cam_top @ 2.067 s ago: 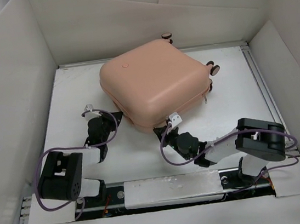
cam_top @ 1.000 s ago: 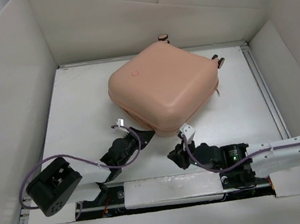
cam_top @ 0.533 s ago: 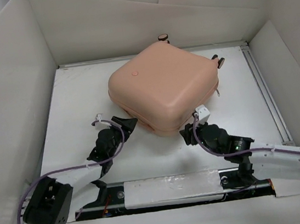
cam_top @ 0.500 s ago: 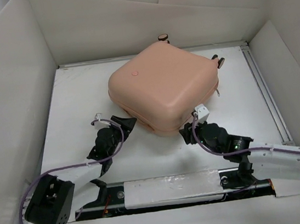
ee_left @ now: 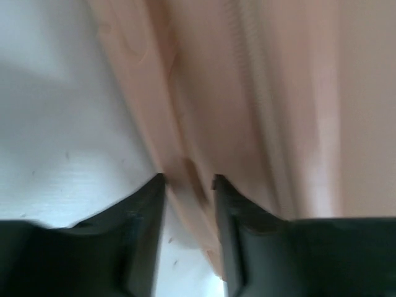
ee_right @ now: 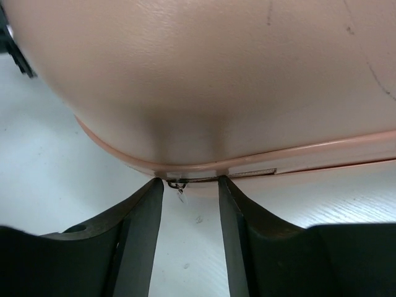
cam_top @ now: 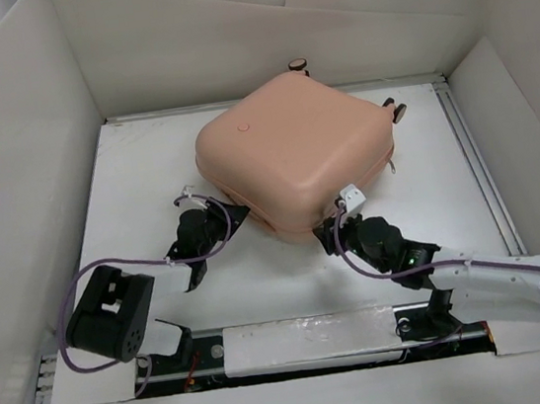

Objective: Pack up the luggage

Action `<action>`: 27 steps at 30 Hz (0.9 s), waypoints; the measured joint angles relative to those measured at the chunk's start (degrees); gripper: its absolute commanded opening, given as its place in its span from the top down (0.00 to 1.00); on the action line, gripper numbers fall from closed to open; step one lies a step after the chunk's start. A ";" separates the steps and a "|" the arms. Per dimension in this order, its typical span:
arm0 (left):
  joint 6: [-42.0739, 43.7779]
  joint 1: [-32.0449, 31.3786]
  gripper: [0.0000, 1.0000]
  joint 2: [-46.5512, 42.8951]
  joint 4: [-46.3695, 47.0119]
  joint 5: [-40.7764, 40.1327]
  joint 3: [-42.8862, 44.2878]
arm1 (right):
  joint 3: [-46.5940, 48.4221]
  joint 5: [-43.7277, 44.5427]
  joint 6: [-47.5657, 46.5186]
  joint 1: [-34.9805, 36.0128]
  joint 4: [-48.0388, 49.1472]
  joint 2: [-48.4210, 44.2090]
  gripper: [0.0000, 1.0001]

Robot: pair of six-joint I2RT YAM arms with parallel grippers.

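The luggage [cam_top: 293,149] is a salmon-pink hard-shell suitcase lying closed and flat in the middle of the table; it fills the left wrist view as the luggage [ee_left: 247,93] and the right wrist view as the luggage [ee_right: 204,74]. My left gripper [cam_top: 237,214] is at its near left edge. In the left wrist view the left gripper [ee_left: 189,180] stands partly open with the lower shell's rim between its tips; the picture is blurred. My right gripper [cam_top: 328,229], seen closer as the right gripper [ee_right: 190,180], is open, tips against the zip seam, beside a small zip pull [ee_right: 180,186].
White walls [cam_top: 30,194] box in the table on three sides. Suitcase wheels [cam_top: 399,111] stick out at the far right corner, and a second zip pull [cam_top: 392,168] hangs on the right side. A metal rail [cam_top: 473,155] runs along the table's right edge.
The left gripper has moved right up to the suitcase's near left edge and opened wider. The right gripper has moved rightward to the zip seam. The suitcase has barely moved.
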 measured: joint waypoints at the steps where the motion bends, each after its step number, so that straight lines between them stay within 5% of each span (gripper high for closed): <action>1: -0.09 0.11 0.74 1.55 0.46 0.50 0.07 | -0.37 -0.24 0.11 -0.17 1.11 0.50 0.54; 7: -1.14 0.13 0.83 5.68 5.03 2.29 0.15 | -2.25 -0.63 1.46 -0.11 5.40 1.33 0.42; 14: -1.75 0.13 1.00 7.67 8.24 2.80 0.15 | -4.87 -0.70 1.77 0.13 6.97 2.19 0.44; 19: -2.03 0.13 1.00 8.48 9.81 3.02 -0.04 | -4.22 -1.16 1.55 0.13 7.72 5.95 0.49; 23: -2.12 0.11 1.00 8.48 11.26 2.73 -0.85 | -3.19 -1.25 0.39 0.13 9.46 8.92 0.70; 24: -2.19 0.09 1.00 8.48 11.89 2.49 -1.33 | -2.99 -1.01 0.04 0.13 9.70 9.46 0.89; 25: -2.19 -0.02 1.00 8.48 12.48 2.19 -1.68 | -2.95 -0.57 -0.20 0.22 10.03 9.99 0.98; 27: -2.21 -0.46 1.00 8.48 13.51 1.20 -2.27 | -2.95 -0.11 0.00 1.09 11.32 11.19 1.00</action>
